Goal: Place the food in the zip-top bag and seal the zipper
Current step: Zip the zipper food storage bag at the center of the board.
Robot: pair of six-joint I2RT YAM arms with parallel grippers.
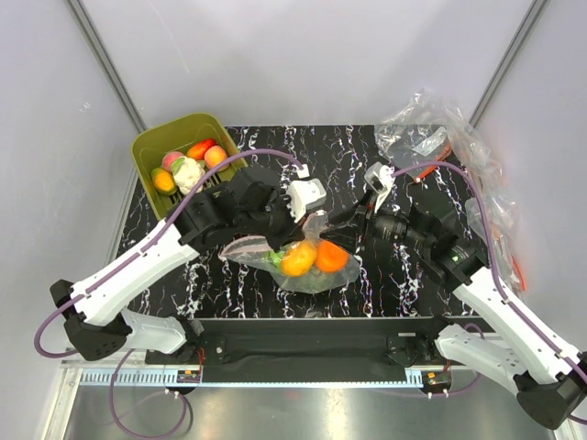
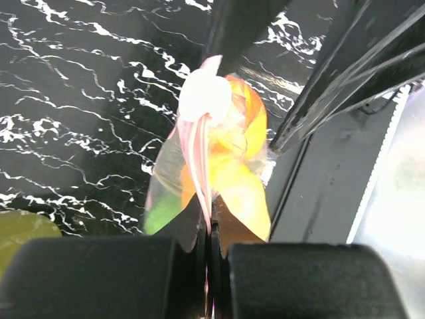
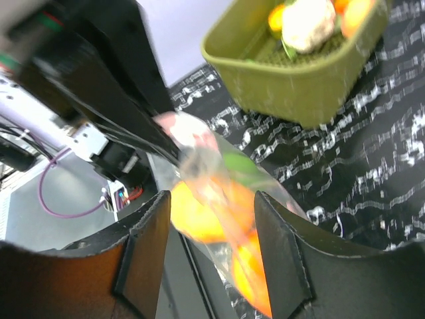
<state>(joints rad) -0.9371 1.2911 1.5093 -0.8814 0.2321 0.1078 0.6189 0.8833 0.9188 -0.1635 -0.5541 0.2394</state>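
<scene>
The zip-top bag is held up over the table's middle with two oranges and a green piece inside. In the left wrist view my left gripper is shut on the pink zipper, pinching the strip edge-on, with the oranges hanging beyond it. In the top view my left gripper is at the bag's left top. My right gripper is open, a finger on each side of the bag without pressing it. In the top view it sits at the bag's right top.
An olive-green tub at the back left holds more food, among it a white cauliflower and a red piece. The tub shows beyond the bag in the right wrist view. Plainer clear bags are heaped at the back right.
</scene>
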